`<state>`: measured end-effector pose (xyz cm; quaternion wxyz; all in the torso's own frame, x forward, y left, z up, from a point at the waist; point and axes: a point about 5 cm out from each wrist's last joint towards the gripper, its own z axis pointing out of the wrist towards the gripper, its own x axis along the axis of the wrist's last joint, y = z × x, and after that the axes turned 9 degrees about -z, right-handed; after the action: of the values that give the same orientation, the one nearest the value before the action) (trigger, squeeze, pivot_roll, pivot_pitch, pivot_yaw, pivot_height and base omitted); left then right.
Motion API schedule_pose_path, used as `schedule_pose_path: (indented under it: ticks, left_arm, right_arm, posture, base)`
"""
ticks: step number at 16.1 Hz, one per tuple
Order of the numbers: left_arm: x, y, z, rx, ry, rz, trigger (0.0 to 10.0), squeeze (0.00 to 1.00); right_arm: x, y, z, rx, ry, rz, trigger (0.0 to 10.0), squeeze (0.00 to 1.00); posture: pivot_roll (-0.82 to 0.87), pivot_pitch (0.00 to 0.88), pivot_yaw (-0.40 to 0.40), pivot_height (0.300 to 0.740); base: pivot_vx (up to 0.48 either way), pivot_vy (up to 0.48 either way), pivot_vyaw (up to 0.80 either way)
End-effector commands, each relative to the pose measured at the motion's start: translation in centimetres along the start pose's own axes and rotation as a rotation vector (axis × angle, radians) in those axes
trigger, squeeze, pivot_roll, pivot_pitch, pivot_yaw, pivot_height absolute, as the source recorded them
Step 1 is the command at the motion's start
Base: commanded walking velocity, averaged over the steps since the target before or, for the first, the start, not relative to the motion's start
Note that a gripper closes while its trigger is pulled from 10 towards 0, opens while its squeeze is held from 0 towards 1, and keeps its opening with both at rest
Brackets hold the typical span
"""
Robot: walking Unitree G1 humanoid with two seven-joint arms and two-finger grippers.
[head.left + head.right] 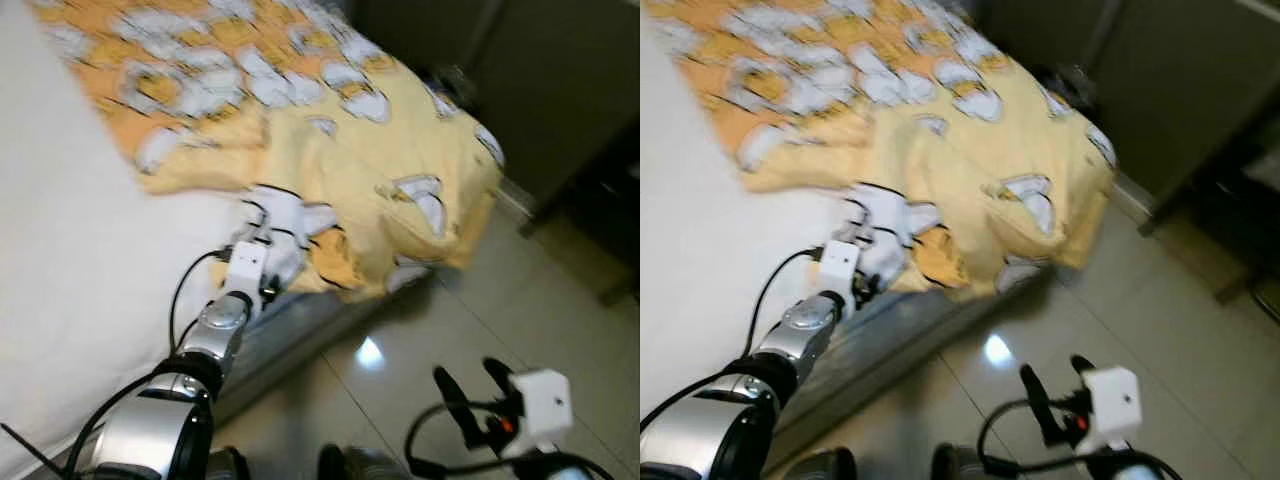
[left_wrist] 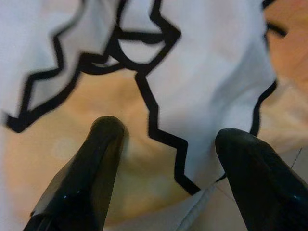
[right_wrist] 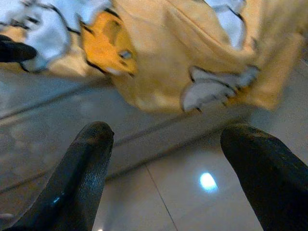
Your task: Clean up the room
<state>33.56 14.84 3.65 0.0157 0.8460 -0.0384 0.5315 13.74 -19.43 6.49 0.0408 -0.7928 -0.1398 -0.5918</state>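
A yellow blanket with white, black-outlined patches lies crumpled over the bed, and its corner hangs off the edge. My left gripper reaches that edge and stands open right against the cloth, its fingers on either side of a white patch. My right gripper hangs high over the tiled floor, open with nothing between its fingers, and looks toward the hanging blanket.
The bed's white sheet takes up the left. Dark cabinet fronts stand at the back right, with dark furniture beside them. A lamp reflection shines on the glossy tiles. Open floor lies to the right of the bed.
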Motion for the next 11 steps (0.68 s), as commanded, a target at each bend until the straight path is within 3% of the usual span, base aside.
schedule_pose_path:
  ticks: [1, 2, 3, 5, 7, 11]
  left_arm:
    - [0.7, 0.0, 0.1, 0.046, 0.034, 0.021, 10.0, 0.00]
    - [2.0, -0.6, 0.2, 0.103, 0.103, 0.017, 10.0, 1.00]
    - [3.9, -1.1, 0.3, 0.148, 0.196, -0.006, 10.0, 1.00]
    - [5.7, -1.1, 0.1, 0.148, 0.307, -0.024, 10.0, 1.00]
    - [5.2, -0.8, 0.1, 0.133, 0.293, -0.025, 10.0, 1.00]
    - [2.5, -0.8, 0.2, 0.132, 0.126, -0.028, 10.0, 1.00]
  right_arm:
    - [0.6, 0.4, -0.5, -0.002, 0.003, -0.014, 10.0, 0.01]
    - [0.8, 0.3, -1.0, -0.003, -0.008, -0.018, 10.0, 0.01]
    - [0.9, 0.3, -1.1, -0.007, -0.011, -0.019, 10.0, 0.01]
    - [1.0, 0.4, -0.8, -0.014, -0.013, -0.018, 10.0, 0.01]
    - [1.1, 0.6, -0.2, -0.028, 0.001, -0.014, 10.0, 0.01]
    - [1.8, 1.1, 0.7, -0.046, 0.023, -0.025, 10.0, 0.01]
  posture:
    - [-0.38, 0.260, -0.126, 0.740]
    - [-0.40, 0.251, -0.123, 0.740]
    - [-0.40, 0.243, -0.119, 0.740]
    - [-0.38, 0.210, -0.094, 0.740]
    - [-0.37, 0.190, -0.081, 0.740]
    - [-0.39, 0.156, -0.064, 0.740]
  base:
    - [0.000, 0.000, 0.00]
    - [0.000, 0.000, 0.00]
    - [0.000, 0.000, 0.00]
    - [0.000, 0.000, 0.00]
    - [0.000, 0.000, 0.00]
    - [0.000, 0.000, 0.00]
